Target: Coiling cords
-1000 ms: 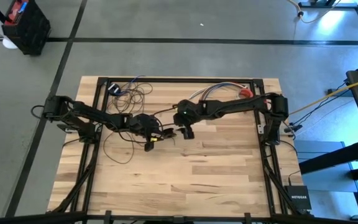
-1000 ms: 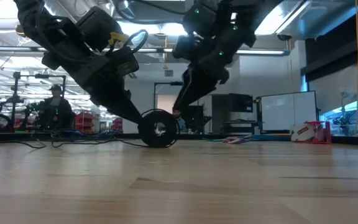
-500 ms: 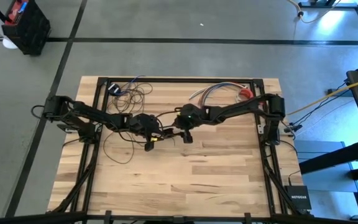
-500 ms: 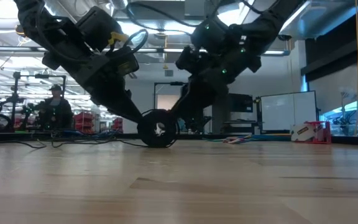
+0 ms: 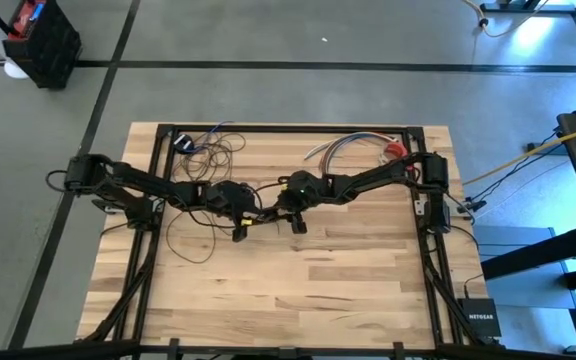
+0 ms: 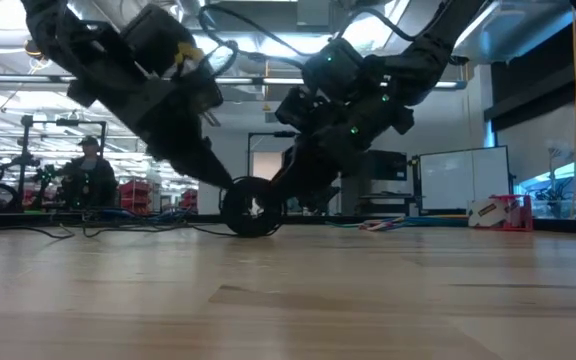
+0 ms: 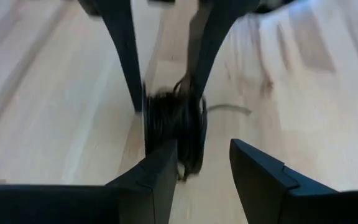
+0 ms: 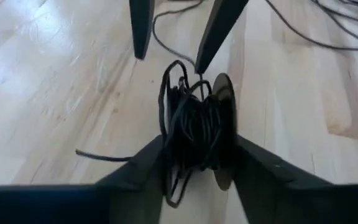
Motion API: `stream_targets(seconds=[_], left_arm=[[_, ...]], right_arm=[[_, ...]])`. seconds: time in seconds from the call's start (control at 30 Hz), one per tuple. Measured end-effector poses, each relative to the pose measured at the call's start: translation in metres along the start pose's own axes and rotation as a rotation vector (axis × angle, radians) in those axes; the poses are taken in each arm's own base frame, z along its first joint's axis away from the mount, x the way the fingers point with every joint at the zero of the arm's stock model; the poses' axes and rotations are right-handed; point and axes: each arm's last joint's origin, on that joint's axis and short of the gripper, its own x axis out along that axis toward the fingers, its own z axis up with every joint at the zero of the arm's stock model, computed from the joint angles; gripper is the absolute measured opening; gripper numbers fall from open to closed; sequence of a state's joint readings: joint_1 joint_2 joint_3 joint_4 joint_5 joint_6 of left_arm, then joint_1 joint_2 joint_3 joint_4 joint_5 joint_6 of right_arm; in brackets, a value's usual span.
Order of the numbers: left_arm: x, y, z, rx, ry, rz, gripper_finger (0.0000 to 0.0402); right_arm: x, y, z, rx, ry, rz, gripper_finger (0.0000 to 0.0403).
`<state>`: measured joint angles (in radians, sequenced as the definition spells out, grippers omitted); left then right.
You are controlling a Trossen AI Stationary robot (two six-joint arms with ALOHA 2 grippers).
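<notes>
The cords point(image 8: 194, 127) showed as thin dark brown-black wire wound into a tight, untidy bundle around a small black round spool standing on its edge on the wooden table point(image 5: 348, 290). A few strands bulged out of the winding, one loop arched above it, and a short loose end lay flat on the wood beside it. In the low view the spool point(image 6: 252, 207) looked like a small dark wheel resting upright on the table, roughly at the table's middle, a little toward the far edge. From there the rest of the wire ran in slack loops point(image 5: 208, 150) toward the far left corner.

The right claw point(image 8: 194, 163) reached in from the right side, its fingers spread on either side of the bundle and close against it; whether they pressed it could not be told. The left claw point(image 7: 197, 163) came from the opposite side, its fingers spread, with the spool just beyond their tips. Both claws met over the spool in the high view.
</notes>
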<state>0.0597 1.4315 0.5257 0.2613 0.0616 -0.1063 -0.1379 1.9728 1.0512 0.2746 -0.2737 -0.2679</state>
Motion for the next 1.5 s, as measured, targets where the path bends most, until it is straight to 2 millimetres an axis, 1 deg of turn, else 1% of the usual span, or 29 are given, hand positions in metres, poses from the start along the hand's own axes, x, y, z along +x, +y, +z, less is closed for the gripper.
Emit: stream_targets(seconds=[0.07,0.1,0.2,0.3,0.4,0.57,0.7,0.77,0.97,1.17,1.27,1.4,1.5], left_arm=[[-0.006,-0.001,0.008,-0.01,-0.019,0.015,0.0141],[-0.009,-0.001,0.012,-0.016,-0.024,0.036,0.0141],[-0.02,0.001,0.018,-0.028,-0.019,0.129,0.0141],[-0.023,0.001,0.021,-0.043,-0.041,0.167,0.0141],[-0.018,0.002,0.02,-0.068,-0.041,0.166,0.0141],[-0.006,0.003,0.014,-0.097,-0.007,0.164,0.0141],[0.004,0.001,0.013,-0.106,-0.021,0.084,0.0142],[0.005,0.001,0.013,-0.101,-0.031,0.075,0.0142],[0.004,0.011,0.013,-0.121,-0.023,0.11,0.0142],[0.004,0.011,0.013,-0.115,-0.024,0.111,0.0142],[0.004,0.012,0.016,-0.078,-0.052,0.119,0.0142],[0.004,0.012,0.019,0.019,-0.083,0.123,0.0141],[0.004,0.014,0.023,0.003,-0.109,0.128,0.0141]], right_arm=[[0.0,0.0,0.001,-0.005,-0.011,-0.003,0.0138],[0.0,0.0,0.001,-0.006,-0.013,-0.003,0.0128],[0.0,-0.001,0.001,-0.007,-0.018,-0.006,0.0127],[0.0,-0.001,0.001,-0.007,-0.017,-0.006,0.0127],[0.0,-0.001,0.001,-0.005,-0.015,-0.006,0.0125],[0.0,0.0,0.001,0.003,-0.011,-0.006,0.0139],[0.001,0.0,0.001,0.003,-0.007,-0.011,0.0129],[0.001,0.0,0.001,0.002,-0.007,-0.013,0.0126],[0.001,-0.001,0.001,0.002,-0.006,-0.022,0.0125],[0.001,-0.001,0.001,0.002,-0.005,-0.022,0.0124],[0.001,-0.001,0.001,0.002,-0.004,-0.021,0.0124],[0.001,-0.001,0.0,0.002,-0.004,-0.021,0.0124],[0.001,-0.001,0.0,0.002,-0.003,-0.021,0.0124]])
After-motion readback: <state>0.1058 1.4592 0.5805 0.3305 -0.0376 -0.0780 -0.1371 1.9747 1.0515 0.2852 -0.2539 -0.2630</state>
